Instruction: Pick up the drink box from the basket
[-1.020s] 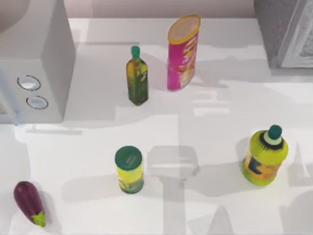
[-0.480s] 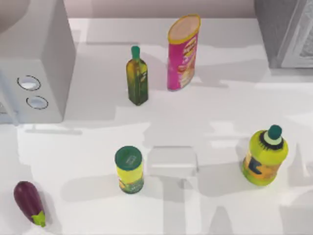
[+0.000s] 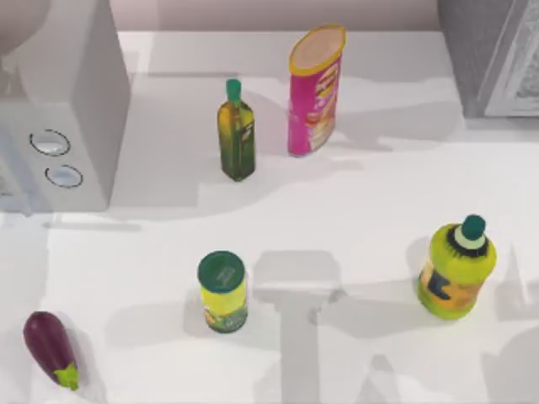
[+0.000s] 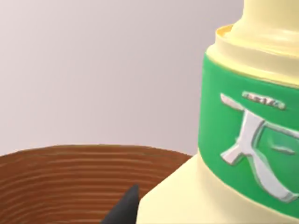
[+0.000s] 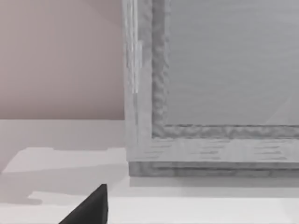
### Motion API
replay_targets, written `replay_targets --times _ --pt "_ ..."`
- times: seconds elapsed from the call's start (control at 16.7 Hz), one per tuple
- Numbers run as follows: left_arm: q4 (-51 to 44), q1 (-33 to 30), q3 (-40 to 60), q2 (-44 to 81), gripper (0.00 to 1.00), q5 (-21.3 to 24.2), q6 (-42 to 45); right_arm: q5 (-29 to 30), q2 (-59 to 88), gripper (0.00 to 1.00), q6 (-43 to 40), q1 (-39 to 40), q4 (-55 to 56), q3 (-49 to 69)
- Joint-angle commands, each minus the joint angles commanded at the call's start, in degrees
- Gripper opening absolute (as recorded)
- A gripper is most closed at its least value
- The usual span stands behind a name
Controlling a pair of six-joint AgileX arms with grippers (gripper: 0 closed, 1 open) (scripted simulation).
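Left wrist view shows the pale yellow drink box with a green band (image 4: 243, 140) close above the brown ribbed basket (image 4: 70, 182), one dark fingertip (image 4: 124, 210) beside it, grip unreadable, so a loose hold could drop it

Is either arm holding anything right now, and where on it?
Cannot be told. The drink box looms close before the left wrist camera, above the brown basket, but no grip on it is visible. The right wrist faces a grey cabinet.

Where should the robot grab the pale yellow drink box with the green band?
Probably on the flat pale yellow body just under the green band, coming from the side. In the left wrist view the box stands upright above the brown ribbed basket rim, and its neck narrows above the band, so fingers there might slip. A dark left fingertip sits close beside the body.
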Motion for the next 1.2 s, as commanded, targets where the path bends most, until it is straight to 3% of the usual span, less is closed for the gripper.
replay_targets --times 0.36,0.6,0.78,1.2 --pt "2.02 -5.38 -32.97 -29.96 0.00 -5.99 -0.18 0.00 0.00 1.00 0.00 0.00 0.00 0.00" --pt "3.02 -8.16 -48.17 -44.59 0.00 -9.10 -0.34 0.00 0.00 1.00 0.00 0.00 0.00 0.00" --pt "3.41 -9.26 -53.26 -49.57 0.00 -10.34 -0.39 0.00 0.00 1.00 0.00 0.00 0.00 0.00" --pt "4.12 -9.62 -53.09 -49.05 0.00 -11.14 -0.39 0.00 0.00 1.00 0.00 0.00 0.00 0.00"
